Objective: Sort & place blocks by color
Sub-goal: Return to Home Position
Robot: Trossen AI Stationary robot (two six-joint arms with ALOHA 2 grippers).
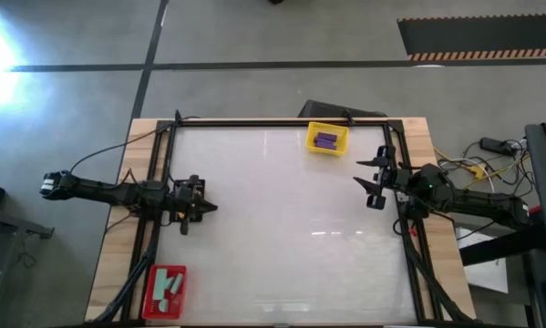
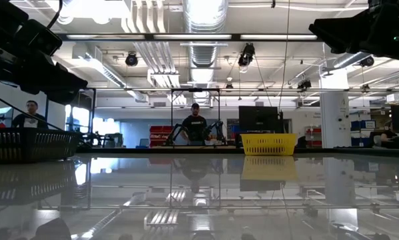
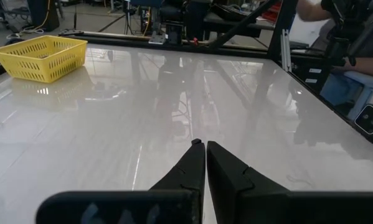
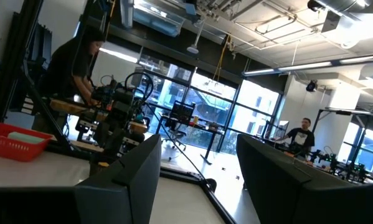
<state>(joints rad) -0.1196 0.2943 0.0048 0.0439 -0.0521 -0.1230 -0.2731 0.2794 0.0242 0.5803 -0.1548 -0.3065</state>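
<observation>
Where the overhead camera looks straight down, the white desk (image 1: pixel 282 228) shows bare across its middle, inside a black frame on a wooden base. The left arm (image 1: pixel 108 189) reaches in over the left edge. The right arm (image 1: pixel 473 202) reaches in over the right edge. Both are at about mid-depth and well apart from each other.

Containers:
- The yellow tray (image 1: pixel 311 137) sits at the far edge, right of centre. Purple bars (image 1: pixel 325 140) lie inside it, side by side. Their count cannot be told.
- The red tray (image 1: pixel 148 310) sits at the near left corner, just inside the black frame. Mint-teal bars (image 1: pixel 168 287) lie inside it, loosely stacked.
- The red tray (image 2: pixel 26 143) shows dark at the left of the low view. Its wall hides the bars in it there.

Claws:
- The left claw (image 3: pixel 202 144) is clenched, its two fingers meeting at the tips with nothing between them. It points out over the bare desk, just inside the left frame rail.
- The right claw (image 4: pixel 198 140) is half open, its fingers apart and holding nothing. It is raised and aimed level at the room, near the right frame rail and short of the yellow tray.

Every block in view lies in a tray, clear of both claws.

Several people stand at workstations in the room behind the desk.
</observation>
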